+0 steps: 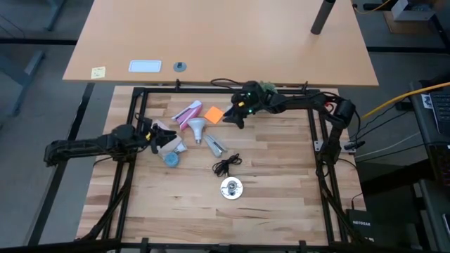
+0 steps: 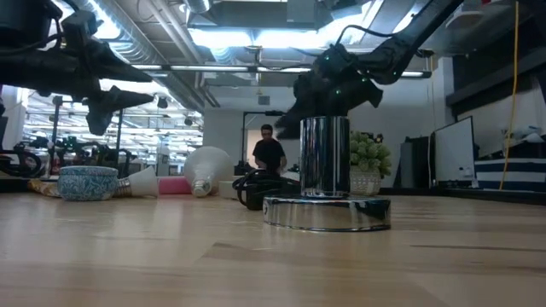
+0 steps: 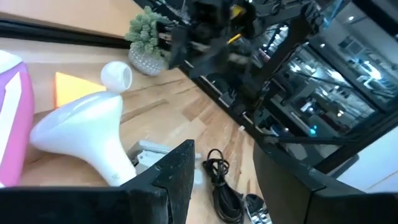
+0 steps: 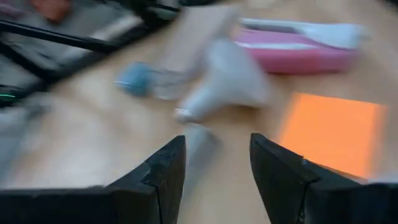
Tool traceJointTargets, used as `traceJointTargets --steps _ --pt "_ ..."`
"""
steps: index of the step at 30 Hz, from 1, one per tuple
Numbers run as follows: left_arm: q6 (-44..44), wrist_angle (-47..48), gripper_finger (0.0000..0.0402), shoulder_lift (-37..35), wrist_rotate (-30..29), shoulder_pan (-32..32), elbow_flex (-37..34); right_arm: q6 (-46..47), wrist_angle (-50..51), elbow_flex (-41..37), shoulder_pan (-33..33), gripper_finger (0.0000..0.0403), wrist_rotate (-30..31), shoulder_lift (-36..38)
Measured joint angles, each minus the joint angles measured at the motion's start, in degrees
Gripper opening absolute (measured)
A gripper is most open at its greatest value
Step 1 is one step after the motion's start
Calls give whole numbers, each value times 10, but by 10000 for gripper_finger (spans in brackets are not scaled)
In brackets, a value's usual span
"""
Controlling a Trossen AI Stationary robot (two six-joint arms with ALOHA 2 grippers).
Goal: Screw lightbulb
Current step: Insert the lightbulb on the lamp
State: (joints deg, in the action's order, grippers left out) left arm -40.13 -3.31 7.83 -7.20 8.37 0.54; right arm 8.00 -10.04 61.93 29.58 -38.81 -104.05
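The wooden table [image 1: 267, 183] carried everything, with the two dark arms reaching in over it from either side. The right gripper [image 1: 235, 119] hung above the far middle of the table, its fingers [image 4: 163, 168] spread partway with bare wood showing between them and nothing in their hold. The left gripper [image 1: 156, 135] hung above the table at the opposite side of the cluster, its fingers [image 3: 177, 171] standing apart and likewise holding nothing. The lightbulb [image 1: 196, 128] lay on its side between the two grippers, near the right gripper on the side toward the left arm and apart from its fingertips; in the right wrist view the lightbulb [image 4: 227, 78] lay ahead of the open fingers with its threaded base pointing roughly back toward them. Just beyond the bulb from that gripper lay a pink oblong item [image 1: 188, 112], and an orange square sheet [image 1: 214, 114] lay flat just beside the right gripper's tip. A grey-silver oblong item [image 1: 214, 145] rested next to the bulb's base, nearer the front edge than the right gripper. A small blue bowl [image 1: 171, 159] sat close by the left gripper. Farther forward from the right gripper stood the shiny metal socket [image 1: 231, 187], upright on its round plate, with its black cord [image 1: 226, 165] coiled between it and the bulb.
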Motion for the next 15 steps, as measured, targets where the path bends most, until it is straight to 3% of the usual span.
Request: traceJointTargets --steps 3,7,11,15 --pt "-33 -6 155 41 -27 -19 0 49 -26 0 -8 179 -66 1" --pt "-86 -32 155 110 -57 -44 0 59 -30 0 -39 179 -64 1" --pt "-125 -114 155 193 -105 -61 0 59 -30 0 -81 179 9 1" --pt "-155 -152 155 266 -139 -65 10 110 -31 0 -116 179 141 1"
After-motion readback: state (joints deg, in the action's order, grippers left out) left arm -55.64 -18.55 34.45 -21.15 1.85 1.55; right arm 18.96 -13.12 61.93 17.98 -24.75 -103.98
